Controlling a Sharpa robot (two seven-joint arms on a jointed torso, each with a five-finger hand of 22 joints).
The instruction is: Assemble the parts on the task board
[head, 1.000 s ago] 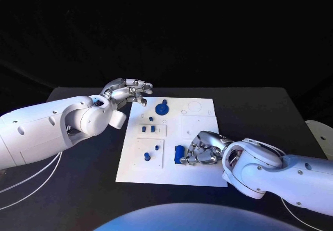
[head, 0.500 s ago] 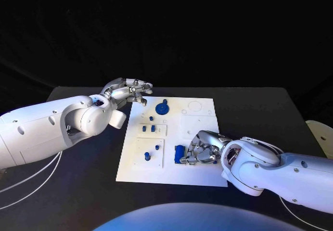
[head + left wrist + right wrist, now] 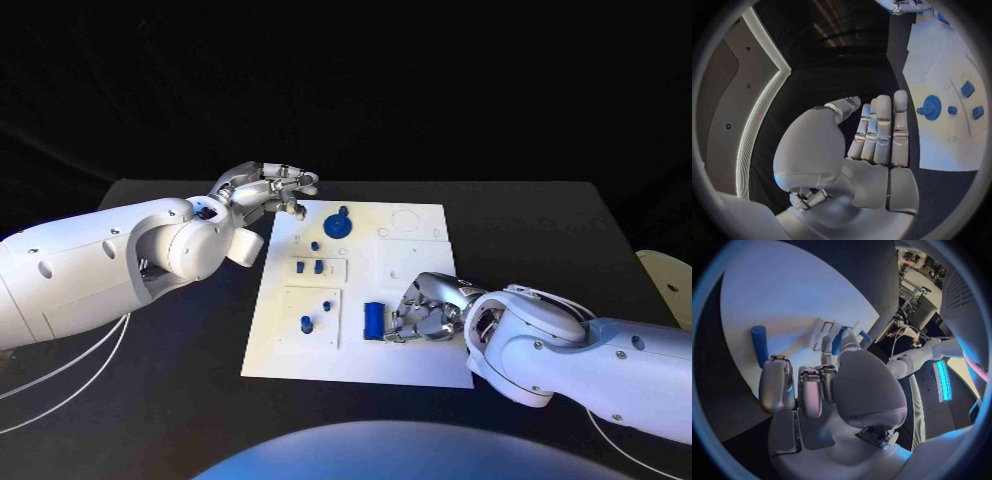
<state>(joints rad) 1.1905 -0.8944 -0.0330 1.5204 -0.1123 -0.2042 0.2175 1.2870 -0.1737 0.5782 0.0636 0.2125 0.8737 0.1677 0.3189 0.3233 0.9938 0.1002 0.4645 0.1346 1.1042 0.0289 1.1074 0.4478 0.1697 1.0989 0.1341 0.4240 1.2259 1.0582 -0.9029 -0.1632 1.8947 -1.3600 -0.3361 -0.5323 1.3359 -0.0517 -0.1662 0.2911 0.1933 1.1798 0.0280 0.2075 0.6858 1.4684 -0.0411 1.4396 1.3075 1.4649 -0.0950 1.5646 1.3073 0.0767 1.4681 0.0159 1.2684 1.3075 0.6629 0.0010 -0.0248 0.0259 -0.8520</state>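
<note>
Right hand (image 3: 418,312) shifted slightly right of the blue cylinder part (image 3: 375,319) on white task board (image 3: 418,365), fingers curled empty; left hand (image 3: 265,188) open over black tabletop (image 3: 173,340), dark room behind.

One white task board (image 3: 411,360) is lying on the worktop (image 3: 173,400). Eight blue parts are showing on it: two cylinders (image 3: 375,320) just beside the right hand (image 3: 423,310), one round gear (image 3: 338,224) near the left hand (image 3: 267,190), and five small pieces (image 3: 309,267) sitting between the two hands.
</note>
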